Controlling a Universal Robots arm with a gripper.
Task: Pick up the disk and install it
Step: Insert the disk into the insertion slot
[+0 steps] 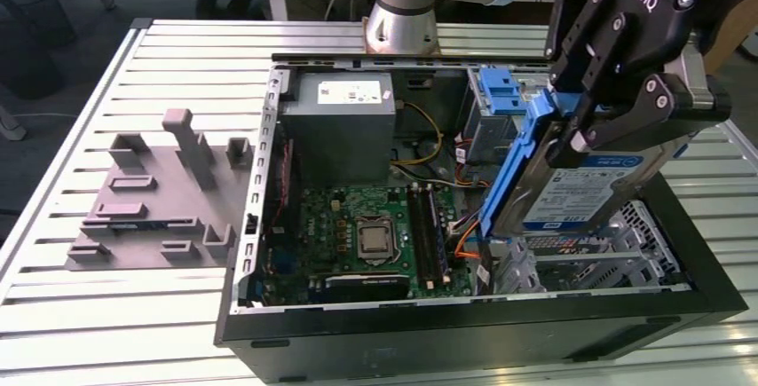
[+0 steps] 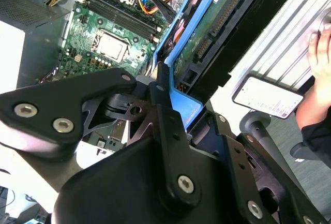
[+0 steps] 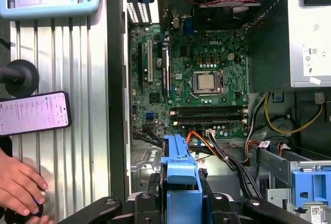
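Claw (image 1: pixel 598 129) holds the disk (image 1: pixel 583 193), its fingers closed tight on the blue bracket (image 1: pixel 521 169) that frames the drive. The disk hangs tilted, nearly on its edge, over the open computer case (image 1: pixel 474 324), above the metal drive cage (image 1: pixel 606 257) on the case's side toward the exterior view's right. Whether it touches the cage I cannot tell. The case stands on the slatted table (image 1: pixel 83 315). A grey fixture plate (image 1: pixel 142 208) lies near the table edge at the exterior view's left. In the first wrist view a person's hand (image 3: pixel 18 182) rests on the table beside a phone (image 3: pixel 33 113).
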